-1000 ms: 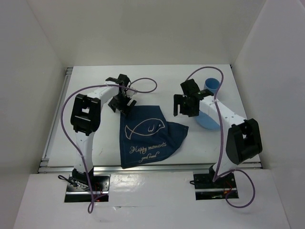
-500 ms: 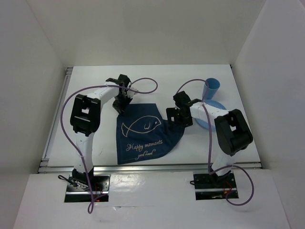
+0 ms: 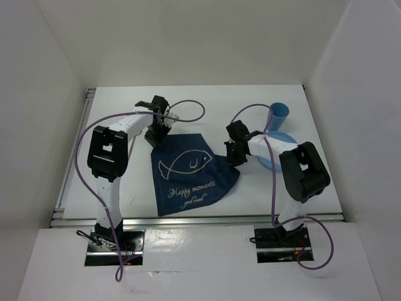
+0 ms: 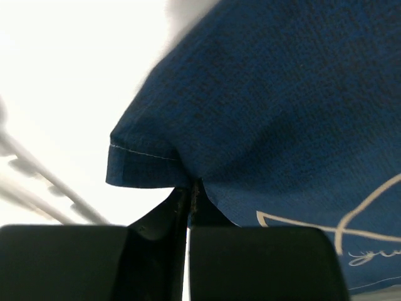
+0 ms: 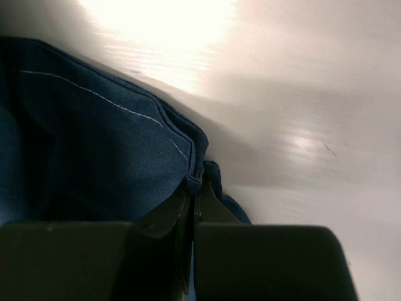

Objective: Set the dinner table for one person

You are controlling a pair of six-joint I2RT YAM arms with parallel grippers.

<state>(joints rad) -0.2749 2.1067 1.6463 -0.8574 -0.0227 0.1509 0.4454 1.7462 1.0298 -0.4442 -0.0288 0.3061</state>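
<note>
Left gripper (image 4: 190, 188) clamps mat (image 3: 188, 179) at far-left corner, right gripper (image 5: 195, 187) at far-right; mat lies nearward of both, on table (image 3: 207, 106).

A navy placemat (image 3: 191, 179) lies mostly flat, set at a slight angle, with a pale outline of a fish drawn across its middle. Below the fish runs the script "Happy moments", with a smaller line under it that is too small to read. Its far left corner is raised and pinched. Up close the cloth (image 4: 282, 113) shows a coarse weave and a hem with white stitching. Its right corner is bunched into creases (image 5: 81, 144) along a thin stitched line. To the right lies a light blue plate (image 3: 285, 139), partly hidden. A light blue cup (image 3: 279, 115) stands at the plate's far edge. Plain white walls (image 3: 188, 37) close in the scene.
</note>
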